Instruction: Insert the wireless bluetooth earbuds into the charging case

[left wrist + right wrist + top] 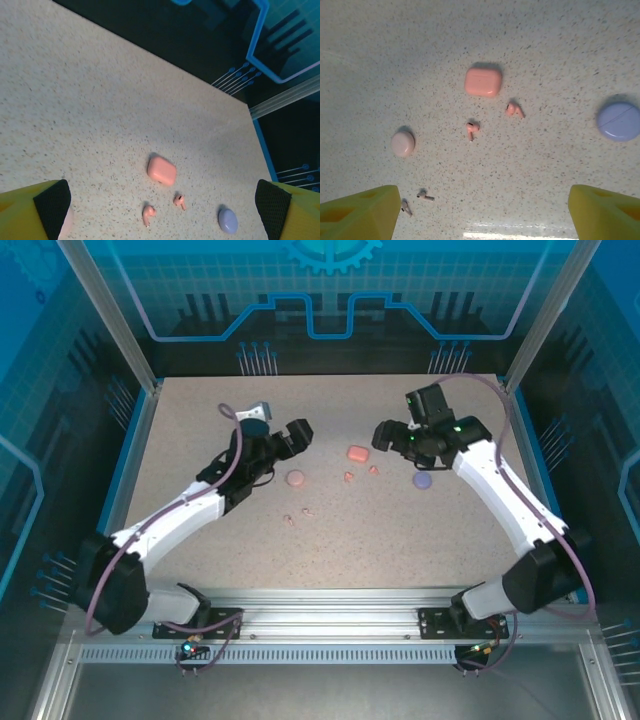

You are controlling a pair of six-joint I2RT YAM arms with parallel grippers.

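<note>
Earbuds (472,128), the coral pair, are lying loose on the table (190,410) just beside the coral case (483,81), which is looking shut. Pale earbuds (425,196) are sitting near the pink round case (402,144), with the purple round case (619,121) well apart. The left gripper (295,437) and right gripper (385,435) are hovering above, jaws spread wide, gripping nothing. Judging this as the approach step, with nothing inserted yet. Next move is probably calling for getting a lid open, then a fine pinch on one tiny bud
</note>
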